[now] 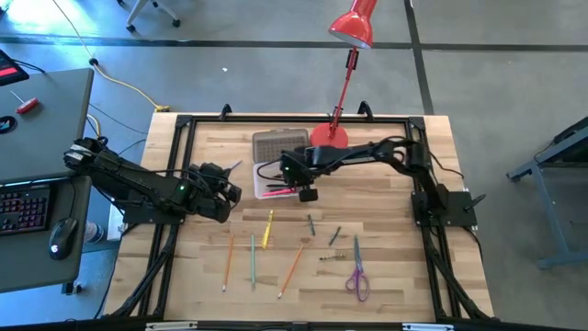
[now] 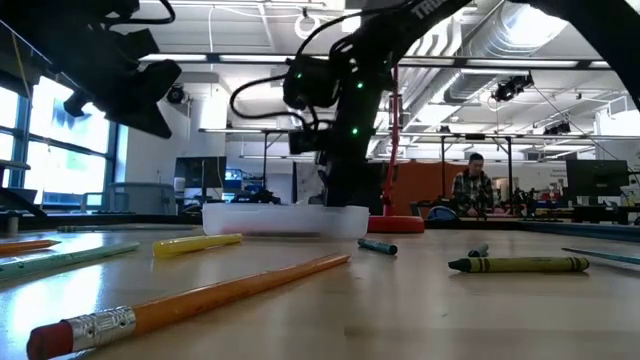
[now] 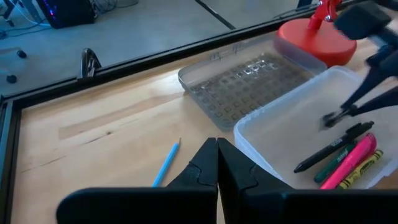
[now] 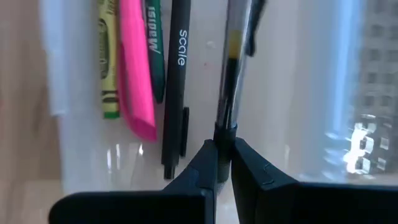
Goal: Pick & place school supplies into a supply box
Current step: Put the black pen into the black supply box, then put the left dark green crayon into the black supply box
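The supply box (image 1: 278, 187) lies open, its ribbed lid (image 1: 279, 145) flat on the table behind it. Inside lie a pink marker (image 4: 137, 81), a yellow-green crayon (image 4: 108, 62), a green marker (image 4: 154, 56) and a black pen (image 4: 176, 87). My right gripper (image 4: 224, 152) hangs over the box, shut on a grey pen (image 4: 233, 68). My left gripper (image 3: 217, 168) is shut on nothing, left of the box. Pencils (image 1: 268, 228), pens (image 1: 310, 223) and purple scissors (image 1: 356, 279) lie flat nearer the front edge. My right gripper pinches the grey pen by its near end (image 4: 224, 132) between its two fingertips. The fingers come down steeply from above, and the pen runs on past them along the box, beside the black pen. Whether its far end rests on the box floor I cannot tell.
A red lamp's round base (image 1: 329, 136) stands just behind the box's right end. A blue pencil (image 3: 165, 168) lies left of the box, just past the tips of my left gripper. A person (image 2: 470, 185) sits far behind the table.
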Controlling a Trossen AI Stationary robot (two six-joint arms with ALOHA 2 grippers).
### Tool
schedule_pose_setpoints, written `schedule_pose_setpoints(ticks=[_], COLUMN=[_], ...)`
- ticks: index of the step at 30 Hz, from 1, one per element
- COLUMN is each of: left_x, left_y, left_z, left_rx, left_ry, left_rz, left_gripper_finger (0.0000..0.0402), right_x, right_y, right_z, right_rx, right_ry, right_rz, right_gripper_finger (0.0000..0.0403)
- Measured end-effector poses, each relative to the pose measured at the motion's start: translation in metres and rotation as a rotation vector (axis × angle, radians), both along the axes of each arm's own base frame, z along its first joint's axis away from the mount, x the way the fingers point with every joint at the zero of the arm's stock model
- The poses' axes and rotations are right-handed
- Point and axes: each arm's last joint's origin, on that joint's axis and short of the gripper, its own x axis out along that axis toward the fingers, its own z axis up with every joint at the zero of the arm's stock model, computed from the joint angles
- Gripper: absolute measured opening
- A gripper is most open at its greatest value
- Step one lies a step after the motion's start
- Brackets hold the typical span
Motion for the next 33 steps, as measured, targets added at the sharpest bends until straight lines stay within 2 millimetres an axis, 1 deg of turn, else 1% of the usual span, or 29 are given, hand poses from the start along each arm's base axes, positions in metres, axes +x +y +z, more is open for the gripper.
schedule_pose_setpoints(ticks=[3, 6, 8, 12, 14, 17, 20, 22, 24, 26, 30, 33], left_x=[0.0, 0.0, 0.0, 0.0, 0.0, 0.0, 0.0, 0.0, 0.0, 0.0, 0.0, 0.001], left_y=[0.0, 0.0, 0.0, 0.0, -0.001, -0.001, -0.001, -0.001, -0.001, -0.002, -0.002, -0.002], left_z=[-0.001, -0.001, -0.001, -0.001, -0.001, -0.001, -0.001, -0.001, -0.002, -0.002, -0.003, -0.002], left_rx=[-0.017, -0.019, -0.019, -0.027, -0.032, -0.035, -0.039, -0.05, -0.067, -0.09, -0.099, -0.095], left_ry=[0.007, 0.008, 0.008, 0.009, 0.011, 0.009, 0.003, 0.006, 0.013, 0.026, 0.031, 0.027], left_rz=[-0.006, -0.007, -0.007, -0.01, -0.012, -0.012, -0.009, -0.013, -0.019, -0.031, -0.037, -0.034], left_gripper_finger=[0.0031, 0.0031, 0.0031, 0.0031, 0.0031, 0.0031, 0.0031, 0.0031, 0.0031, 0.0031, 0.0031, 0.0031], right_x=[0.005, 0.007, 0.009, 0.011, 0.012, 0.013, 0.012, 0.009, 0.007, 0.004, -0.006, -0.015], right_y=[-0.003, -0.003, -0.002, 0.003, 0.009, 0.023, 0.039, 0.05, 0.062, 0.075, 0.099, 0.112], right_z=[-0.007, -0.008, -0.005, 0.007, 0.016, 0.031, 0.041, 0.044, 0.042, 0.036, 0.015, 0.002], right_rx=[0.004, -0.003, -0.03, -0.105, -0.131, -0.126, -0.056, 0.03, 0.111, 0.16, 0.152, 0.153], right_ry=[0.014, 0.026, 0.023, 0.05, 0.075, 0.11, 0.104, 0.116, 0.129, 0.137, 0.192, 0.226], right_rz=[-0.003, 0.008, 0.004, -0.005, -0.001, 0.0, -0.102, -0.192, -0.284, -0.348, -0.393, -0.453], right_gripper_finger=[0.0024, 0.0047, 0.0065, 0.0096, 0.0108, 0.0117, 0.0119, 0.0118, 0.0117, 0.0118, 0.0118, 0.0118])
